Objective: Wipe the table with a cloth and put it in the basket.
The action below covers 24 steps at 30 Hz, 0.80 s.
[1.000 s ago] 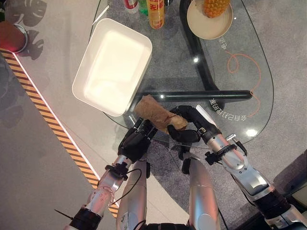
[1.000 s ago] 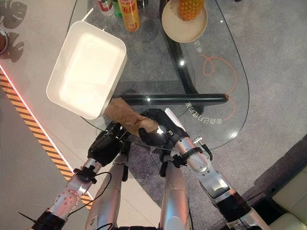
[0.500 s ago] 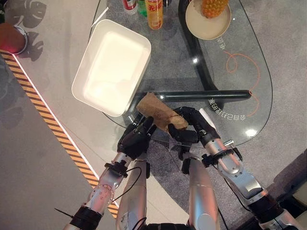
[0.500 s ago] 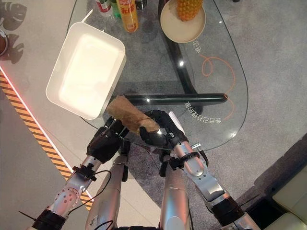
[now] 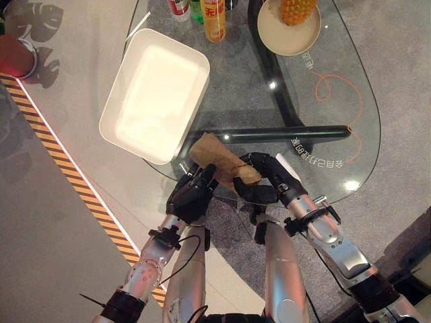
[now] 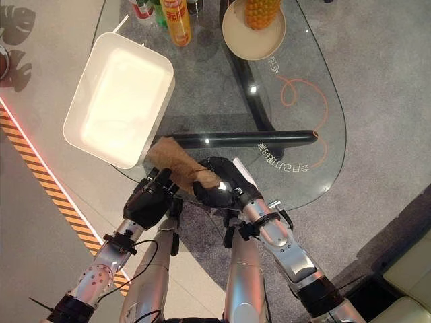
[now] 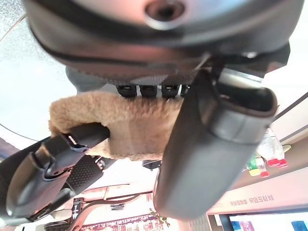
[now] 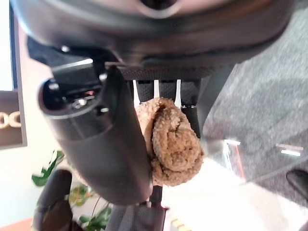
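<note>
A rolled brown cloth (image 5: pixel 219 159) is held in the air above the near edge of the glass table (image 5: pixel 236 101). My right hand (image 5: pixel 273 180) is shut on its right end; in the right wrist view the cloth (image 8: pixel 173 144) sits pinched between thumb and fingers. Above the table edge, my left hand (image 5: pixel 190 196) reaches out with fairly straight fingers that touch the cloth's left part. Its wrist view has the cloth (image 7: pixel 130 127) just past the fingers. The white rectangular basket (image 5: pixel 123 84) stands empty on the table's left, beyond the cloth.
At the far end of the table stand a beige plate with a pineapple (image 5: pixel 289 27) and some bottles (image 5: pixel 215 12). A dark bar of the table frame (image 5: pixel 283 133) runs under the glass. Striped floor tape (image 5: pixel 67 175) lies to the left.
My left hand has barely moved, its fingers still at the cloth. The right hand keeps its hold and has shifted slightly left. The camera has shifted a little.
</note>
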Available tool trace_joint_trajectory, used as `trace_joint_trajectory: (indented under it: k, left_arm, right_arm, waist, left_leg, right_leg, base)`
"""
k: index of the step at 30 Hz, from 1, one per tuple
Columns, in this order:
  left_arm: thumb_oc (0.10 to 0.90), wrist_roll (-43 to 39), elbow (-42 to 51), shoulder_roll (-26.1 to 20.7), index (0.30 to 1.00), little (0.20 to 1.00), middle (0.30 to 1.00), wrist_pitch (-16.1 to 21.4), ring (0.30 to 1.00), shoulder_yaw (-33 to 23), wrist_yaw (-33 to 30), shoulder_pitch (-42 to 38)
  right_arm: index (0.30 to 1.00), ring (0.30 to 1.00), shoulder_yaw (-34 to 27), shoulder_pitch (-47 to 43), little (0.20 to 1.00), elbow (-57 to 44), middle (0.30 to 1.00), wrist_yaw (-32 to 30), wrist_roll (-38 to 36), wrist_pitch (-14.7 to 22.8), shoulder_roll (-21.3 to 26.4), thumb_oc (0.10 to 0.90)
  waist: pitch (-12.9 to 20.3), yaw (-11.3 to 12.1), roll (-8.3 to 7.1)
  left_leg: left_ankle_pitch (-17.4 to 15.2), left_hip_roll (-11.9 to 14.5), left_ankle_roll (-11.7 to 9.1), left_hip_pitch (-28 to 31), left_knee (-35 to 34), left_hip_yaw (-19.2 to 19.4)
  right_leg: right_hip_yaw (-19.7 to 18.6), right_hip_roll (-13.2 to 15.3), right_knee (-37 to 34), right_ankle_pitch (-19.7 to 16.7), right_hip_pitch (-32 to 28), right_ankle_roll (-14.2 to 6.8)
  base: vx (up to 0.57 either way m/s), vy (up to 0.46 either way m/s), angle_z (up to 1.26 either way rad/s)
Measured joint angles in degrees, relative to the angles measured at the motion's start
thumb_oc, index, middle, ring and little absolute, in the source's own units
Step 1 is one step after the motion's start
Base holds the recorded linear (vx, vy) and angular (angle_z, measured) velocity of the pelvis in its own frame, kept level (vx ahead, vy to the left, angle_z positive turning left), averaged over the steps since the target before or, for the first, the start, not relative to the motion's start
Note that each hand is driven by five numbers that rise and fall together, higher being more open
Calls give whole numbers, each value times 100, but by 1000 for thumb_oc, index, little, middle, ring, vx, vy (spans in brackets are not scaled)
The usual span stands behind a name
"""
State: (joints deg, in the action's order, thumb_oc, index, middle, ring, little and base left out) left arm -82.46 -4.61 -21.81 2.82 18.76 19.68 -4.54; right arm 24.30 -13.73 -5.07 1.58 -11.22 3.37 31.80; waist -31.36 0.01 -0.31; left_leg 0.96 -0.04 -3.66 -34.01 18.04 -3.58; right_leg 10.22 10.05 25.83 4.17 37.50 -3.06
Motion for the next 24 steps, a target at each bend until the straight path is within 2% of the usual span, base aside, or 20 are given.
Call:
trace_joint_trajectory:
  k: [7,8,9,10,11,17,24]
  left_arm:
    - [800,8,0,0,900,900,900,19,900,-11,-22,-10]
    - [740,9,0,0,848,840,848,18,848,-4,-29,-10]
    - [440,9,0,0,592,540,592,18,592,0,-36,-10]
    - [361,9,0,0,524,461,524,17,524,6,-53,-11]
    - [100,9,0,0,300,200,300,18,300,12,-85,-14]
    - [100,9,-1,-3,300,200,300,118,300,-36,-500,-59]
    - [100,19,2,6,300,200,300,139,300,-115,-553,-53]
  right_arm:
    - [300,300,146,-261,200,-8,300,246,3,-22,116,100]
    - [300,300,149,-263,200,-8,300,253,3,-22,127,100]
    - [300,300,152,-264,200,-8,300,253,3,-22,135,100]
    - [300,300,159,-269,200,-8,300,253,3,-22,149,100]
    - [300,300,171,-278,200,-8,300,254,3,-22,161,100]
    - [300,300,390,-370,200,-164,300,282,8,-25,168,100]
    - [300,300,474,-371,200,-244,300,277,50,-21,158,100]
  waist:
    - [-1,56,5]
    - [-1,73,5]
    - [-1,87,5]
    - [-1,105,5]
    - [-1,119,5]
    - [-1,123,5]
    - [-1,122,5]
  left_leg:
    - [4,0,-7,-10,-41,0]
    - [6,0,-9,-9,-56,0]
    - [6,0,-10,-8,-63,0]
    - [7,0,-11,-6,-75,0]
    - [8,0,-12,-5,-80,-1]
    - [8,0,-12,-5,-94,-2]
    - [9,-1,-13,-4,-91,-2]
  right_leg:
    - [0,1,9,23,29,4]
    - [0,2,9,29,33,3]
    - [0,2,9,33,37,3]
    - [0,2,8,39,39,2]
    - [1,2,9,46,40,-1]
    - [5,4,9,64,44,-4]
    - [6,8,16,64,44,-4]
  base:
    - [0,0,0]
    - [0,0,0]
    - [0,0,0]
    - [0,0,0]
    - [0,0,0]
    - [0,0,0]
    - [0,0,0]
